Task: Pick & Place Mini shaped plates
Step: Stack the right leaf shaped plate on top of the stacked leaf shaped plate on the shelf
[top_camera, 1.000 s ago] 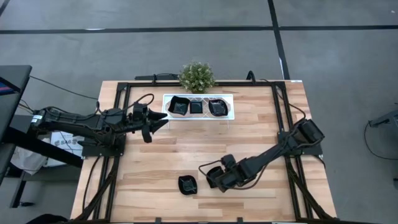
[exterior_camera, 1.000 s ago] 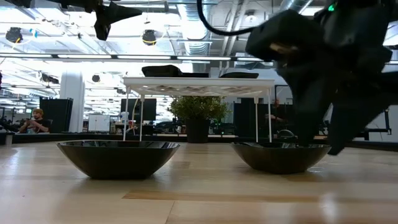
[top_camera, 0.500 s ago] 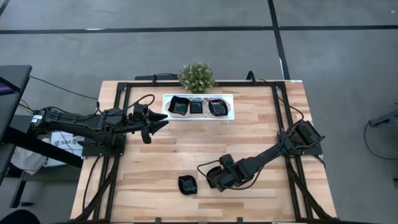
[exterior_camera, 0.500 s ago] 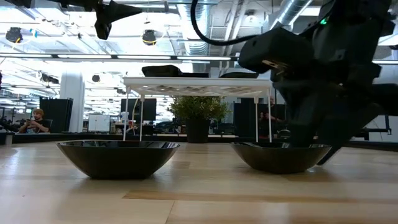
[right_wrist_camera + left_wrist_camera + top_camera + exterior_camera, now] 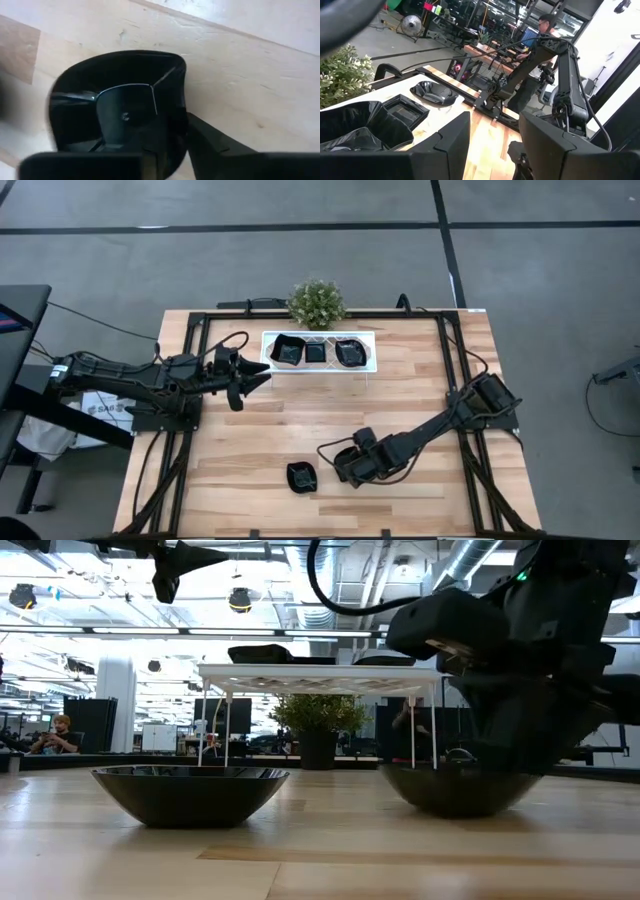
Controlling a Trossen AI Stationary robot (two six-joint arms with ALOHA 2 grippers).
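Observation:
Two glossy black mini shaped plates sit near the table's front edge. One plate [image 5: 302, 476] [image 5: 190, 792] rests free on its base. The other [image 5: 455, 790] [image 5: 120, 110] lies just to its right under my right gripper [image 5: 347, 468] [image 5: 172, 150], which points steeply down and is shut on its rim. Three more black plates lie in the white lattice tray [image 5: 318, 352] at the back. My left gripper [image 5: 252, 377] [image 5: 495, 150] hovers open above the table, just left of the tray, with nothing between its fingers. My right gripper grips the plate's rim [image 5: 180, 125] with one finger inside the hollow and the other finger [image 5: 220, 147] against the outer wall. The fingers come from above, slanting down. The plate's base rests on the table.
A small green potted plant [image 5: 317, 302] stands behind the tray at the table's far edge. The tray stands on thin legs [image 5: 225, 725]. Bare wood lies between the tray and the two front plates. A person [image 5: 60, 735] sits far off in the room.
My right gripper's fingers have shut on the rim of the right-hand plate, going from a wide gap around it to a hold on it. The plate has stayed on the table.

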